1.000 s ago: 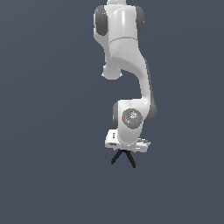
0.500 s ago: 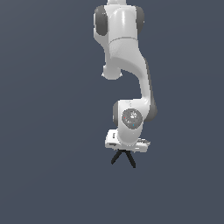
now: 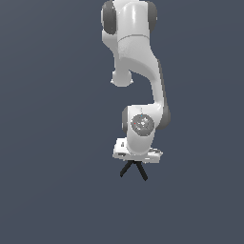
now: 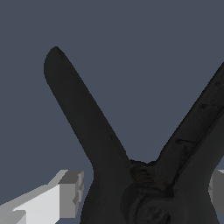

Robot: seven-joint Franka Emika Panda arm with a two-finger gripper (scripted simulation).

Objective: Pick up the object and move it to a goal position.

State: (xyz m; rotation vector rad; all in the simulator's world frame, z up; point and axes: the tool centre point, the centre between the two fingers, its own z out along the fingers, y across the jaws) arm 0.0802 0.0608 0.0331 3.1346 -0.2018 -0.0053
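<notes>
One clamp, one gripper

I see a slight rise over the last second | gripper sits a little higher, closed on the clamp | clamp legs splay below it as before

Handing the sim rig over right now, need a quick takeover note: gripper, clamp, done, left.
Gripper: shut on the black spring clamp, one finger on either side of its hinge in the wrist view.
Clamp: hangs under the hand, its two legs splayed downward; nothing visible beneath it.
Done: grasp made.
Left: carry it to the goal and let go. No goal marker shows in either view, so confirm the target first.
</notes>
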